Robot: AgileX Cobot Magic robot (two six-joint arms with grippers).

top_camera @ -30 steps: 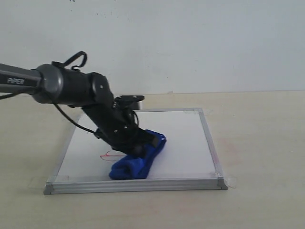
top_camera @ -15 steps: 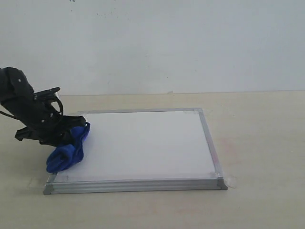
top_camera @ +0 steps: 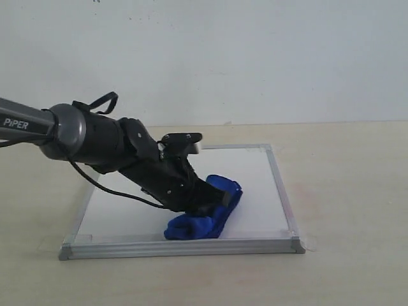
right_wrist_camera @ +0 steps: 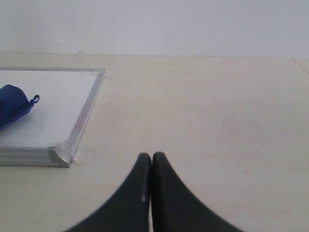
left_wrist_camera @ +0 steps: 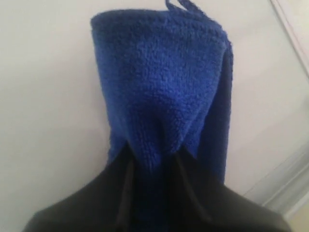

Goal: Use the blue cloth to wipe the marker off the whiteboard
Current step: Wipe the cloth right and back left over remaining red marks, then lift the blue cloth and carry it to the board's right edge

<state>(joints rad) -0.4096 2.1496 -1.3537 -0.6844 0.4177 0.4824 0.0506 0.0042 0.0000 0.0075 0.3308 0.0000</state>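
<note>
Left gripper (top_camera: 205, 199) presses a blue cloth (top_camera: 207, 220) onto the board (top_camera: 252, 169).
Its jaws clamp the middle of the cloth, so the bulk sticks out on both sides near the board's front edge, probably to rub the surface. No red marker shows; any left would be hidden underneath. The right gripper (right_wrist_camera: 151, 166), closed and empty, waits over the table (right_wrist_camera: 217, 121). The left arm (top_camera: 64, 127) reads "PiPER".

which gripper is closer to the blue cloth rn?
Left. The left gripper is shut on the blue cloth, on the whiteboard; the right gripper hangs shut over the table, off the board's corner.
</note>
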